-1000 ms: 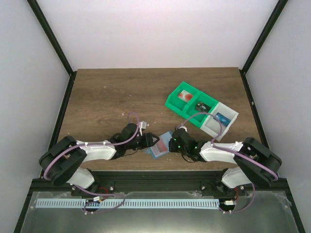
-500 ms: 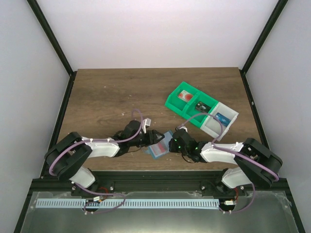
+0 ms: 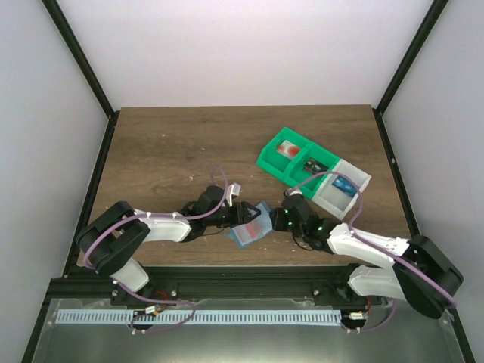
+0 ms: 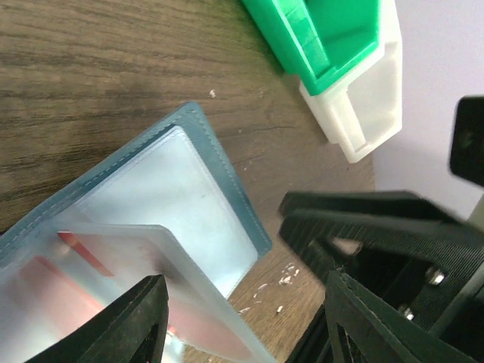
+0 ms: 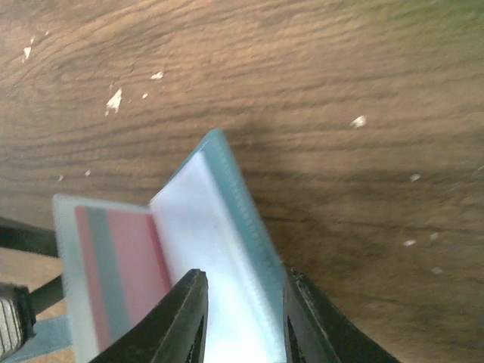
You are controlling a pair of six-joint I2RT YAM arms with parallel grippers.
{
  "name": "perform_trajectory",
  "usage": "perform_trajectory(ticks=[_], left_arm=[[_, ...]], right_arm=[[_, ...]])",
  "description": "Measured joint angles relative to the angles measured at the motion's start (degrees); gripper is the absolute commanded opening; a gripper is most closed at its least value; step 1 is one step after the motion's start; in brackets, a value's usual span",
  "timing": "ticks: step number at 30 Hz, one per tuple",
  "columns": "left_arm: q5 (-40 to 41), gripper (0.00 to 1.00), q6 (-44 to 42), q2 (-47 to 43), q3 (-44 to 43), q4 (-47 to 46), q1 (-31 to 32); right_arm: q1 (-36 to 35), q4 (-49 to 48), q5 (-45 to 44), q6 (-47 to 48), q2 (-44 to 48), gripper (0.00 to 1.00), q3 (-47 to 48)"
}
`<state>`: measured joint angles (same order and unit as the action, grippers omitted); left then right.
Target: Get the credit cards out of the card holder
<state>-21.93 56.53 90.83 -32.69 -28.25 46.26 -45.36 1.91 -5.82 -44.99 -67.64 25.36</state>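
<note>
- The task looks barely begun: the card holder [image 3: 253,229] lies opened near the front edge of the counter [image 3: 166,151], between the two arms, one half flat and the other half raised.
- A credit card [image 5: 113,265] with a red band sits inside a pale slot pocket, so nothing appears to be drawn out yet. How many cards are inside cannot be told.
- What seems to be left is sliding each card free of its pocket and setting it down.
- The left gripper [image 3: 240,215] has its jaws well apart. A translucent flap of the holder reaches in between them, but nothing looks pinched.
- The right gripper [image 3: 281,219] has its fingers close on either side of the flat half's outer edge. Whether they press it or only bracket it cannot be told.
- Behind and to the right, well apart from the holder, stands a green bin [image 3: 272,165] with a white bin [image 3: 327,198] joined to it. The green bin's compartments hold a red item [image 3: 287,150] and a dark item [image 3: 314,164], and the white bin holds a blue item [image 3: 345,183]. All three are too small to identify.
</note>
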Motion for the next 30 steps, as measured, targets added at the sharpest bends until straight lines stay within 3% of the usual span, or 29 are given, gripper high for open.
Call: perform_trajectory(ticks=[8, 19, 30], left_arm=[[-0.33, 0.60, -0.22, 2.73, -0.04, -0.11, 0.02], [-1.31, 0.59, -2.34, 4.63, -4.39, 0.00, 0.02], [0.98, 0.63, -5.16, -0.44, -1.46, 5.40, 0.02]], right_arm=[[6.34, 0.39, 4.90, 4.37, 0.31, 0.32, -0.02], [6.60, -0.17, 9.35, 5.97, -4.13, 0.25, -0.33], [5.66, -1.95, 16.87, 3.85, 1.55, 0.22, -7.98]])
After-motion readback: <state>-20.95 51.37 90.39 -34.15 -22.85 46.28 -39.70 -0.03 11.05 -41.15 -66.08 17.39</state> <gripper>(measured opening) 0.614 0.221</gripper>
